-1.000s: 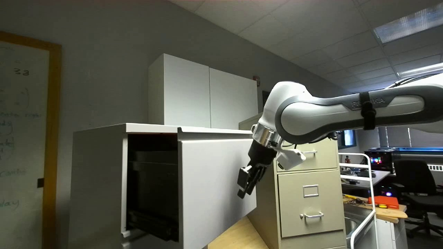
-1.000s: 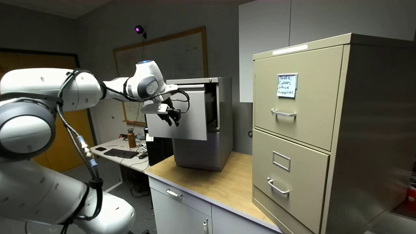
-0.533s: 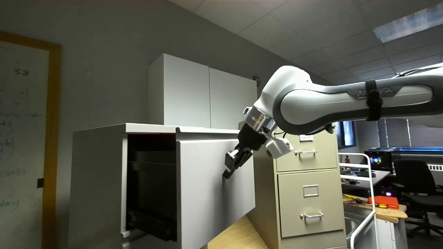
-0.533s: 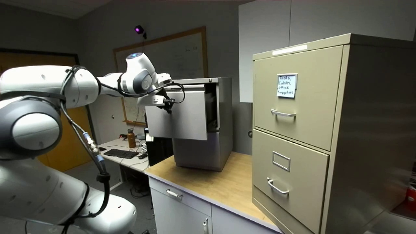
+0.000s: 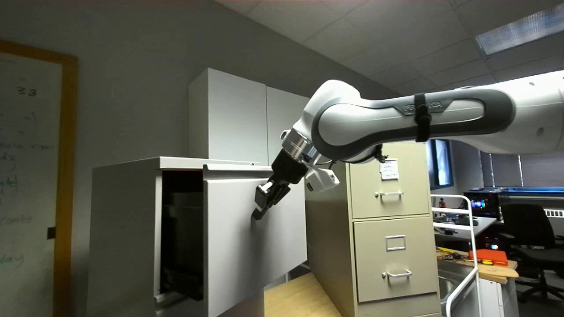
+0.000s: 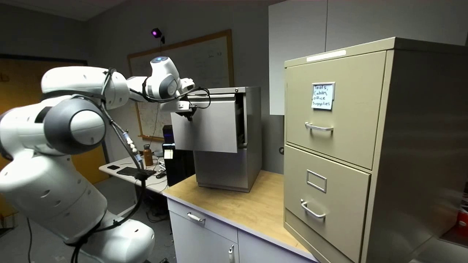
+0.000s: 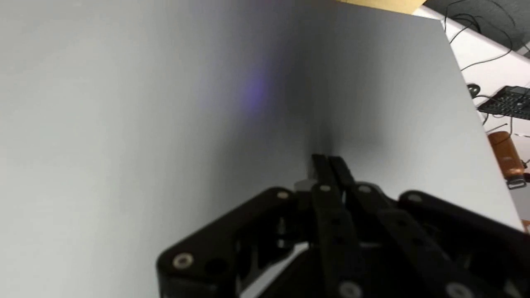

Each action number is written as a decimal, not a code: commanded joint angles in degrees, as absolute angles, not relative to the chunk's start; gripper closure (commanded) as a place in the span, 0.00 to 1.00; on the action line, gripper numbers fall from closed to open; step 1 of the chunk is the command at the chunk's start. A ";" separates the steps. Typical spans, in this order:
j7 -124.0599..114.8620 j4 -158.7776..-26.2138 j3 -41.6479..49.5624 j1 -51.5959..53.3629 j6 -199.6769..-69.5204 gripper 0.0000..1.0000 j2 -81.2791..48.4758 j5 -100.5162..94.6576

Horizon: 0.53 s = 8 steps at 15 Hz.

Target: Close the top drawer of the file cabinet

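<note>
The hand (image 5: 257,215), its fingertips (image 7: 322,167) together in the wrist view, is slanting from one o'clock in an exterior view and touching the top drawer (image 5: 251,255), which is jutting partway out of the white file cabinet (image 5: 123,237) at nine o'clock.

Your arm (image 6: 62,182), shown in both exterior views, extends with its forearm (image 5: 407,114) nearly level. At the wrist (image 6: 166,84), where a blue light (image 6: 159,59) glows on top, it is bent downward, so that your end effector (image 7: 328,158) slants obliquely, tips lowest. In the wrist view, its two fingers (image 7: 322,169) lie side by side, tips together.
</note>
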<state>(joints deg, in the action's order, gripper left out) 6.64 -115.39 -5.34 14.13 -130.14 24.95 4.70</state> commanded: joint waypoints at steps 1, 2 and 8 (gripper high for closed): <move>8.70 -101.60 -6.56 14.75 -129.97 0.94 11.81 6.73; 8.56 -99.05 -6.94 14.57 -129.80 0.95 9.12 6.43; 7.42 -82.70 -9.23 13.68 -127.37 0.95 -4.95 4.65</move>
